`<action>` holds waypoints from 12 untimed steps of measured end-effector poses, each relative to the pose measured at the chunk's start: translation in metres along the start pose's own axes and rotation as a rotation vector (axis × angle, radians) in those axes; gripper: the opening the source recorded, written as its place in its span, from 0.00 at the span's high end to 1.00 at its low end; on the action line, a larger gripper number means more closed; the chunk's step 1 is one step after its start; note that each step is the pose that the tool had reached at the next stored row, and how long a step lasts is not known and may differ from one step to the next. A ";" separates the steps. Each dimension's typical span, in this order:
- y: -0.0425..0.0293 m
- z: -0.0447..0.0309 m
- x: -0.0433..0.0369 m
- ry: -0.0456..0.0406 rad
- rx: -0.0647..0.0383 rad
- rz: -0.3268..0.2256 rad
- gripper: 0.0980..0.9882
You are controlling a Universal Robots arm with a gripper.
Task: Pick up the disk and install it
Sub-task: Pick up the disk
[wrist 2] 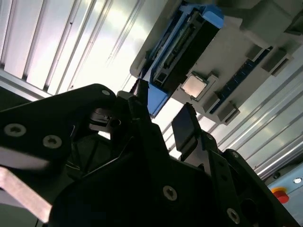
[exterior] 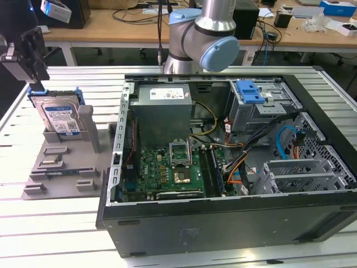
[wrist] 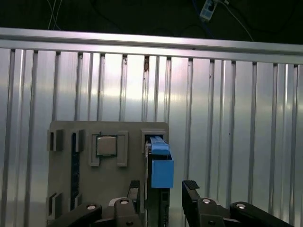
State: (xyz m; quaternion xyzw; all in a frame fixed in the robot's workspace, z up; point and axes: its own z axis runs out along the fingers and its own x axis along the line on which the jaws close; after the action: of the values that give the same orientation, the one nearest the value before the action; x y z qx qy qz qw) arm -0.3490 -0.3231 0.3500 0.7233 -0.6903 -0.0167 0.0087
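On the exterior view's left, item one: the slatted metal table [exterior: 56,240], bare between the near edge and the grey fixture tray [exterior: 56,178], and bare again to the tray's left. The tray's right edge lies just beside the left wall of the open computer case [exterior: 223,215], so I count little room on that side. Item two: the disk [exterior: 60,120], standing upright on edge in a slot at the tray's far left corner and framed by its blue bracket. It carries a white and blue label whose print I cannot make out. Item three, inside the case: a grey power-supply box [exterior: 162,111] at the far left with a white sticker, likewise unreadable to me, and a silver drive cage [exterior: 256,111] with a blue latch at the far right. Item four: a processor chip [wrist: 106,145] seated in a tray pocket beside the disk. Item five: the gripper [exterior: 34,75], hanging directly over the disk's top edge. In the first wrist view I see the gripper [wrist: 162,185] parted wide, one finger on each side of the bracketed disk [wrist: 158,165]. A gap shows at one finger and the other sits close alongside. It grips nothing.
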 end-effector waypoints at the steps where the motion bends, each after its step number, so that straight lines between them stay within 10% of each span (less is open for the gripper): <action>1: -0.0001 0.0020 -0.0006 -0.0001 0.000 0.000 0.57; 12: 0.0019 0.0260 -0.0017 0.0008 0.000 -0.002 0.57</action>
State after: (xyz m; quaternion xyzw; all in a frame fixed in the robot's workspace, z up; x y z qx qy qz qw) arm -0.3518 -0.3212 0.3241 0.7240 -0.6896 -0.0165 0.0090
